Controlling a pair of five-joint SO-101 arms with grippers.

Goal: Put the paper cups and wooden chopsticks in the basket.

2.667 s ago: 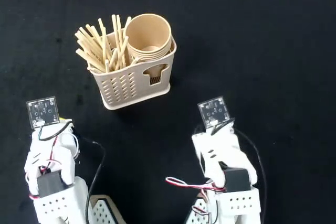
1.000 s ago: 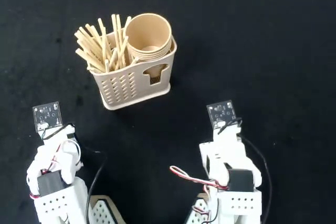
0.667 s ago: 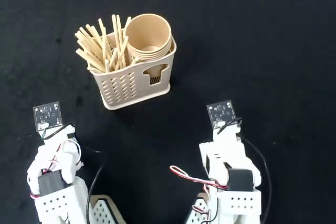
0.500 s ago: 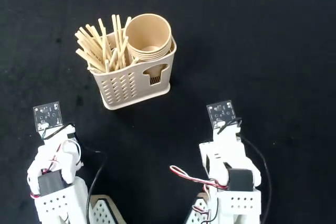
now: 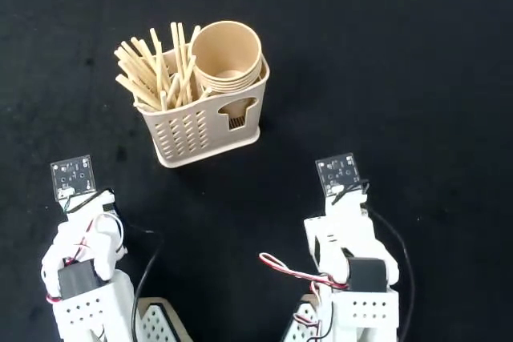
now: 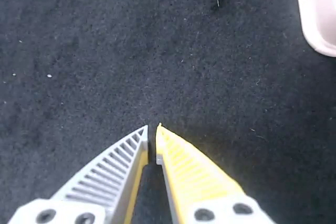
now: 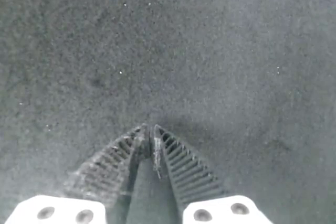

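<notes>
cups (likely light, crushable, so grip the rim) and chopsticks (stiff, probably slick, so pinch mid-length) sit in basket upper left; left gripper and right gripper clenched, empty.

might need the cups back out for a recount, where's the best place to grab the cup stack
Probably the top cup's rim, from straight above. The cup stack stands upright with its mouth open, so one finger can go inside and one outside. The basket wall hides the lower sides. Take the rim's side away from the chopsticks, which lean against the other side.
</notes>
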